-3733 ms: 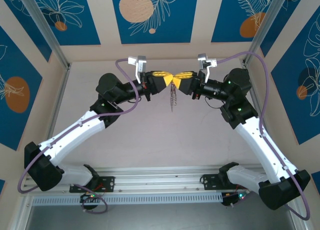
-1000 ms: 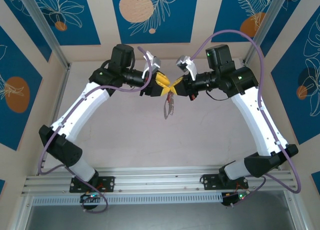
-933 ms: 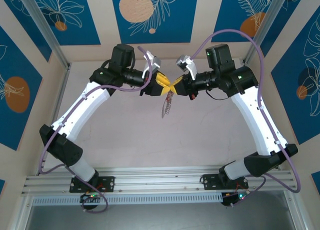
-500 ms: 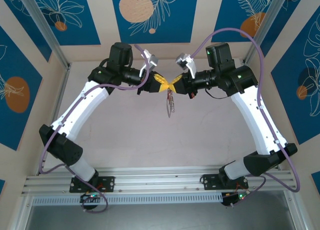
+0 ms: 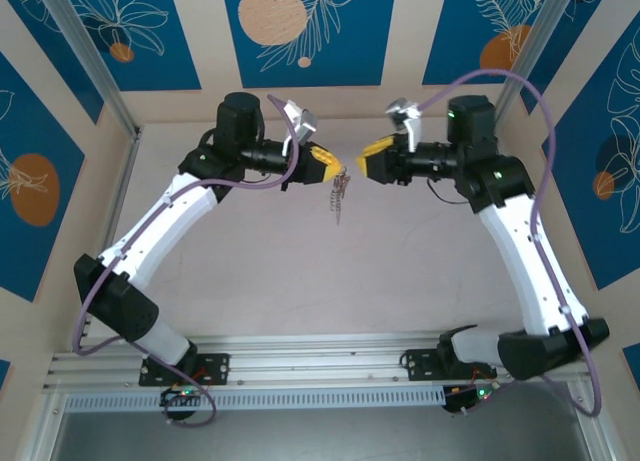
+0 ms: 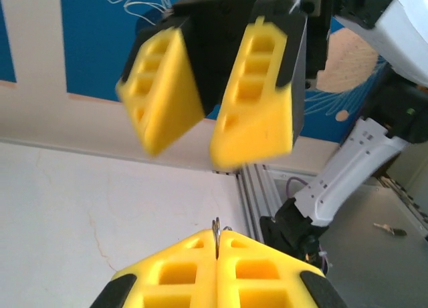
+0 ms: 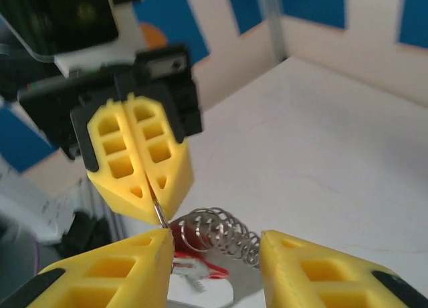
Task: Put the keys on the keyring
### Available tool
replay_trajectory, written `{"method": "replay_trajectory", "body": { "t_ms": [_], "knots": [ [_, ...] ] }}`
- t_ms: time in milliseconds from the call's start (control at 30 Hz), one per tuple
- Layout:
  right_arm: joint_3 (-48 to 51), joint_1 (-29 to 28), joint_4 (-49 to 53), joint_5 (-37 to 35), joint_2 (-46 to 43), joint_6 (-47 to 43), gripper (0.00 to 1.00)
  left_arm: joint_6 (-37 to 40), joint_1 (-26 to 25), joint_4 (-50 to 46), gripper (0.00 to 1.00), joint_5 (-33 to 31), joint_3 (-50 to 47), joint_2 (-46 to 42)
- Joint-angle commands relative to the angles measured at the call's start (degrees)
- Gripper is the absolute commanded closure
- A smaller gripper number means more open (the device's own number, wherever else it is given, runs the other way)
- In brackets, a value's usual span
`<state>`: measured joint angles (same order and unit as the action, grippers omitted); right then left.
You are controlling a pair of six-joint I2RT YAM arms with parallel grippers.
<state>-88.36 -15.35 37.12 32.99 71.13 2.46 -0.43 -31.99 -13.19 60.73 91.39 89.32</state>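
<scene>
Left gripper point(image 5: 336, 167) pinches keyring point(image 5: 341, 194) top; keyring hangs vertical over tabletop far middle. Right gripper point(image 5: 364, 162) part-open, empty, just right of it. Red key point(image 7: 199, 268) maybe attached, blurred.

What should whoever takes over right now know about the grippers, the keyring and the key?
Left gripper: fingers shut on a thin wire of the keyring, which dangles above the table.
Right gripper: open, holding nothing, facing the left one across a gap.
Key: red head shows in the hanging bunch under the silvery coil; cannot tell if it is threaded on.
Done: keyring is up in the left grip.
Left: confirm the key is on; if not, thread it.
</scene>
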Motion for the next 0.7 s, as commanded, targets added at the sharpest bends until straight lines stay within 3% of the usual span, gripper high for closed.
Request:
{"method": "replay_trajectory", "body": {
  "t_ms": [0, 333, 667],
  "knots": [
    [6.7, 1.8, -13.1, -1.5, -6.4, 8.7, 0.6, -8.2, -0.5, 12.8, 1.0, -4.5, -2.9, -3.6],
    [24.7, -1.5, -34.1, -9.7, -12.6, 17.2, 0.58, -24.9, -1.7, 34.7, 1.0, -12.1, -11.1, -6.1],
    [24.6, -4.7, -38.2, -10.5, -10.1, 16.2, 0.58, -29.5, -2.9, 40.0, 1.0, -14.0, -12.1, -5.8]
  ]
}}
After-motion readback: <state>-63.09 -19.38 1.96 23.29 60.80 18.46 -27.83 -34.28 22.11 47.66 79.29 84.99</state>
